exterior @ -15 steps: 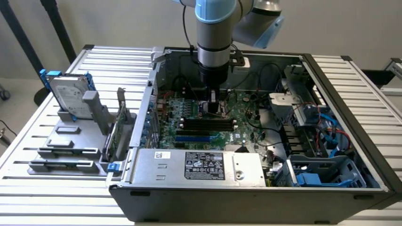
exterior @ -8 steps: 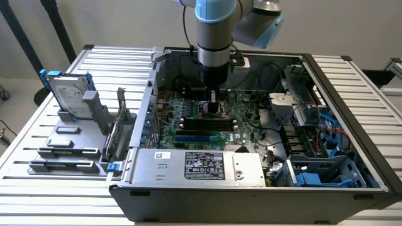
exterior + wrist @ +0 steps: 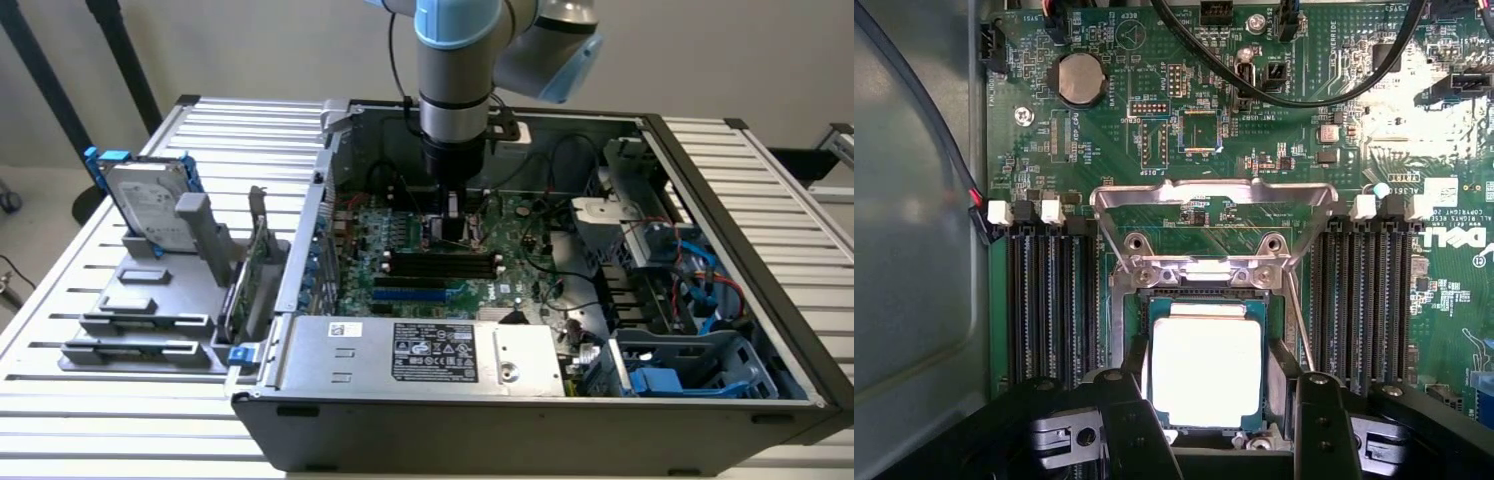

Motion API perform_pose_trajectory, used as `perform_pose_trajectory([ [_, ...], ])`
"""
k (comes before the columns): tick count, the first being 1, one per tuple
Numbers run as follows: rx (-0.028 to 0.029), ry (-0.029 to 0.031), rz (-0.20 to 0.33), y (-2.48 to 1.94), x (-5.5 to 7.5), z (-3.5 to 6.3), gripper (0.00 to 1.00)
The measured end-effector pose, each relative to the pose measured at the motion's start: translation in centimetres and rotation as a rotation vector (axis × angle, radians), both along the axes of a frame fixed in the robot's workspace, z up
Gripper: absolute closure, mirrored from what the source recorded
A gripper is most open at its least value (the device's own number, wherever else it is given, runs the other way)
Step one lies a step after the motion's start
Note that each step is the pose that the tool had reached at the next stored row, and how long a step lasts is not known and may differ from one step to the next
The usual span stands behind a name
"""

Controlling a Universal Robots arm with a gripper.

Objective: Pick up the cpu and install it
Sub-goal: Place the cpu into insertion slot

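Green motherboard (image 3: 1104, 140), one cpu (image 3: 1206, 365) flat on it, one claw (image 3: 1219, 380) spread astride.

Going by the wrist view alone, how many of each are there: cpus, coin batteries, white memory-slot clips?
cpu: 1
coin battery: 1
white slot clips: 4
Total: 6

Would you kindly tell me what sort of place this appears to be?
Probably a robotics lab bench for computer assembly: an open desktop case lies on a slatted metal table, a grey fixture beside it holds a hard drive, and the gripper hangs over the cpu.
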State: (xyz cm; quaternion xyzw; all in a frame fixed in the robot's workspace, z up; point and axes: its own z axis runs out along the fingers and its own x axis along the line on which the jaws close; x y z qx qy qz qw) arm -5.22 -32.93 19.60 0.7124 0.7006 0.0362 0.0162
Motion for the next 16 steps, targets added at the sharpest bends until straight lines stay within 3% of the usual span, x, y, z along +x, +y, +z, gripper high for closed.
perform_pose_trajectory([
  [13, 0.0003, -0.0003, 0.004, 0.02, 0.00, -0.01, 0.44],
  [15, 0.0005, -0.0002, 0.005, 0.02, 0.00, -0.02, 0.32],
  [16, 0.0003, -0.0001, 0.005, 0.02, 0.00, -0.01, 0.32],
])
